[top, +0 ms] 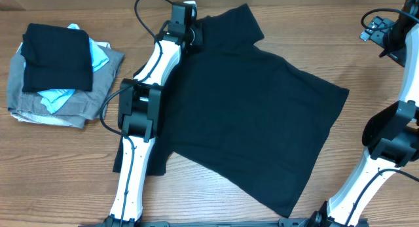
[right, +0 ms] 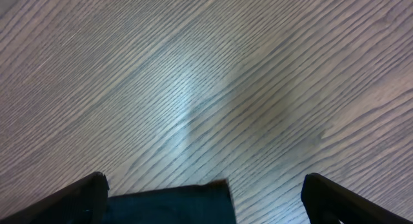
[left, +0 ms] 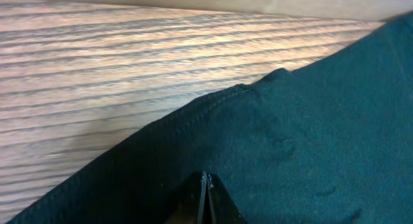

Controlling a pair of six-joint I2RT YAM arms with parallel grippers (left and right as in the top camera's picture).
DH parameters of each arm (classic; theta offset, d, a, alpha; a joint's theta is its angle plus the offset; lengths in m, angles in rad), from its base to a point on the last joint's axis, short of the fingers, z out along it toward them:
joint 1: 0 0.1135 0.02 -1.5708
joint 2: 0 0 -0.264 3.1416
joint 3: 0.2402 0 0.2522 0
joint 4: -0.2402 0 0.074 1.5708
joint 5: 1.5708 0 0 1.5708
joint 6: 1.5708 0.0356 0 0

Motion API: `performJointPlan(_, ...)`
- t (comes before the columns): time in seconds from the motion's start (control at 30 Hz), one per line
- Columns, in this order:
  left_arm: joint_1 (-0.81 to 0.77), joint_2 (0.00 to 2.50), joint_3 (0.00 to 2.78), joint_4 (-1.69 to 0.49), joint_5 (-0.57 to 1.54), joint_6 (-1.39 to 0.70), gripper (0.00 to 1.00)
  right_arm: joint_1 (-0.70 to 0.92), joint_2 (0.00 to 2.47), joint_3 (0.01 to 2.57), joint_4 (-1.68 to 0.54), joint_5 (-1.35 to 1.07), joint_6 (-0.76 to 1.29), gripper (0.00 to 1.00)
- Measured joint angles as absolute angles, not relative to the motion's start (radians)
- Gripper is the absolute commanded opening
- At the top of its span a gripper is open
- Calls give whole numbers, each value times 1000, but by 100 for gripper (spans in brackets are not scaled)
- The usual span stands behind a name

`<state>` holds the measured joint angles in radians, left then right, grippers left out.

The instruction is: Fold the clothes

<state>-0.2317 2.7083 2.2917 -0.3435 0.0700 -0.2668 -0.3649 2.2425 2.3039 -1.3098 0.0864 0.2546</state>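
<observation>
– Shirt [top: 255, 116] first: where does it lie?
– Spread flat on the table [top: 65, 181], black, askew. Its far left sleeve [top: 229, 24] sits right at the left gripper [top: 185, 27], and the rest runs from those jaws toward the near right. The left arm [top: 147, 89] lies along the shirt's left edge. The right gripper [top: 383, 32] hangs well apart from it, beyond its far right edge.
– Left jaws?
– Pressed together, tips meeting in a point. Cloth lies under and ahead of them; the stitched hem [left: 213, 102] runs just beyond the tips, bare wood past that. Whether a fold is nipped between them I cannot tell.
– Right jaws?
– Wide apart, mostly wood grain below them, with a bit of the shirt's edge.
– Anything else?
– A pile [top: 59, 73] well to the left of the left jaws, apart from the shirt: a folded black piece on top, light-blue and grey ones beneath
</observation>
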Motion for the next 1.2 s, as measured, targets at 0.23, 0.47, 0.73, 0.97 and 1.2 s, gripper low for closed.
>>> performJointPlan(0.23,-174,2708,2293,-344,84,-298,4,-365,2243,2304,-1310,86,255,100)
performJointPlan(0.47,-137,2733,2341,-338,174,-313,13,-365,2243,2304,-1309,86,255,100)
performJointPlan(0.73,-138,2708,2570,-618,214,-315,31,-365,2243,2304,-1309,86,255,100)
performJointPlan(0.97,-138,2487,2626,-973,209,-311,32,-365,2243,2304,-1309,86,254,100)
performJointPlan(1.2,-138,2276,2652,-1225,149,-311,30,-365,2243,2304,-1309,86,255,100)
